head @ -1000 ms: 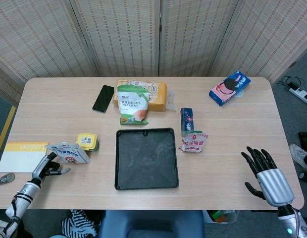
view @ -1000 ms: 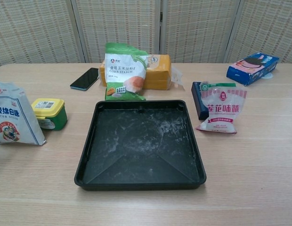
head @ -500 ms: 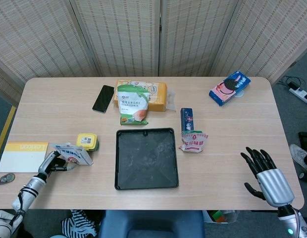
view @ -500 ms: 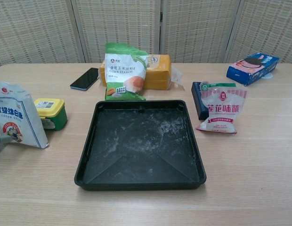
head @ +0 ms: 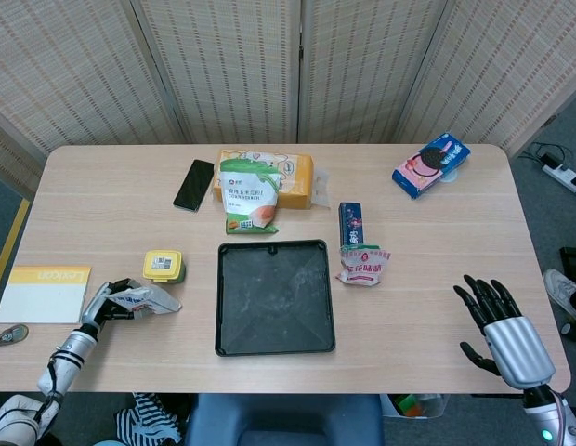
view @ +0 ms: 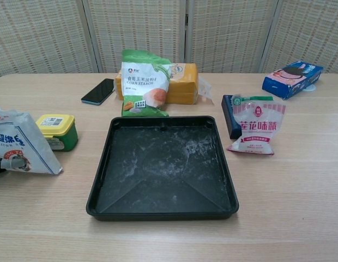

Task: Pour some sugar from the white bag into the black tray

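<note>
The white sugar bag with blue lettering and a red logo leans tilted at the table's front left, beside the black tray's left side. My left hand grips its lower end; in the chest view a fingertip shows against the white sugar bag. The black tray lies flat in the middle, dusted with white powder, and fills the centre of the chest view. My right hand hovers open at the front right, far from both, holding nothing. The chest view does not show it.
A yellow-lidded green tin stands just behind the bag. A corn starch bag, orange box and phone lie behind the tray. A pink packet and dark box sit on the tray's right; a yellow card lies far left.
The left hand has closed on the bag, shifted it a little toward the tray and tipped it from upright to leaning. The right hand has stayed put.
</note>
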Controlling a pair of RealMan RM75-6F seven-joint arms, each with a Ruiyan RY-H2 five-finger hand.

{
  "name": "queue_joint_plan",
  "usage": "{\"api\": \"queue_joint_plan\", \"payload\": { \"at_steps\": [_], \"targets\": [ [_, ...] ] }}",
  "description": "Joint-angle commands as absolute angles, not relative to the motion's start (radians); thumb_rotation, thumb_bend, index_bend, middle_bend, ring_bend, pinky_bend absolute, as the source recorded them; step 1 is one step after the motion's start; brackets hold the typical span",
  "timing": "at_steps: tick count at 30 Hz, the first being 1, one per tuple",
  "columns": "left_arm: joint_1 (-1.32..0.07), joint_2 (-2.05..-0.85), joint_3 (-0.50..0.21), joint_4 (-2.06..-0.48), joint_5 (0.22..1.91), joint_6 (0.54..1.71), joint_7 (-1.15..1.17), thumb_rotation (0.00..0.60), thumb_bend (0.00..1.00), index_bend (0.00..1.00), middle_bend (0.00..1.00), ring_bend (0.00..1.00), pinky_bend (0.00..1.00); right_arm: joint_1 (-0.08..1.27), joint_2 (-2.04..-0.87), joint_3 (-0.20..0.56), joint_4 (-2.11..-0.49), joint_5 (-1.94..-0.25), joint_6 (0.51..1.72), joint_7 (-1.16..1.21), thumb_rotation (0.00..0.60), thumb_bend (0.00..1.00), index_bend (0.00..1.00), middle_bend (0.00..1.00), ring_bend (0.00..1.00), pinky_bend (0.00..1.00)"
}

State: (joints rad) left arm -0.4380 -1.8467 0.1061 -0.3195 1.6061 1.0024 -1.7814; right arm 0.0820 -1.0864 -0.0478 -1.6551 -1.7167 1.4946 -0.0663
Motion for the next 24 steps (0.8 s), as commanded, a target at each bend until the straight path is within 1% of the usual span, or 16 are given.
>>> {"api": "queue_joint_plan", "payload": {
  "at_steps": [1, 7, 9, 11, 14, 18, 19, 21, 24],
  "targets": [
    [-0.434, -1.844, 0.097, -0.331, 1.597, 1.014, -1.771, 0.6, 0.1, 0.71, 0.71, 1.0, 1.0, 0.082, -1.087, -0.048, -1.655, -1.717, 1.494, -0.067, 0.6, 0.29, 0.0, 0.0, 0.0, 0.0],
    [-0.431, -1.803, 0.093, -0.397, 1.593, 1.033, -1.757, 0.6, 0.1, 0.77, 0.78, 1.0, 1.0, 0.084, -1.087, -0.047, -1.655, -1.718, 1.492, -0.067, 0.6, 0.29, 0.0, 0.0, 0.0, 0.0],
    [-0.425, -1.775, 0.087, -0.437, 1.582, 1.03, -1.687, 0.6, 0.11, 0.79, 0.79, 1.0, 1.0, 0.086, -1.087, -0.047, -1.653, -1.719, 1.489, -0.067, 0.6, 0.29, 0.0, 0.0, 0.0, 0.0],
    [-0.427, -1.74, 0.063, -0.504, 1.546, 0.989, -1.587, 0.6, 0.13, 0.79, 0.8, 1.0, 1.0, 0.089, -1.087, -0.048, -1.652, -1.722, 1.484, -0.071, 0.6, 0.29, 0.0, 0.0, 0.0, 0.0],
    [-0.424, -1.65, 0.019, -0.703, 1.486, 0.968, -1.334, 0.6, 0.13, 0.77, 0.8, 1.0, 1.0, 0.094, -1.088, -0.051, -1.65, -1.73, 1.476, -0.076, 0.6, 0.29, 0.0, 0.0, 0.0, 0.0],
    [-0.401, -1.486, -0.041, -1.1, 1.37, 0.976, -0.949, 0.6, 0.14, 0.78, 0.8, 1.0, 1.0, 0.097, -1.084, -0.057, -1.652, -1.739, 1.474, -0.065, 0.6, 0.29, 0.0, 0.0, 0.0, 0.0],
    [-0.394, -1.458, -0.053, -1.175, 1.338, 0.981, -0.869, 0.6, 0.14, 0.78, 0.8, 1.0, 1.0, 0.096, -1.084, -0.057, -1.652, -1.74, 1.478, -0.065, 0.6, 0.29, 0.0, 0.0, 0.0, 0.0],
    [-0.383, -1.405, -0.074, -1.32, 1.27, 0.997, -0.7, 0.6, 0.14, 0.78, 0.8, 1.0, 1.0, 0.092, -1.082, -0.059, -1.651, -1.746, 1.488, -0.06, 0.6, 0.29, 0.0, 0.0, 0.0, 0.0],
    [-0.375, -1.359, -0.098, -1.455, 1.192, 1.023, -0.527, 0.6, 0.14, 0.79, 0.81, 1.0, 1.0, 0.089, -1.079, -0.063, -1.649, -1.757, 1.498, -0.054, 0.6, 0.29, 0.0, 0.0, 0.0, 0.0]
  ]
}}
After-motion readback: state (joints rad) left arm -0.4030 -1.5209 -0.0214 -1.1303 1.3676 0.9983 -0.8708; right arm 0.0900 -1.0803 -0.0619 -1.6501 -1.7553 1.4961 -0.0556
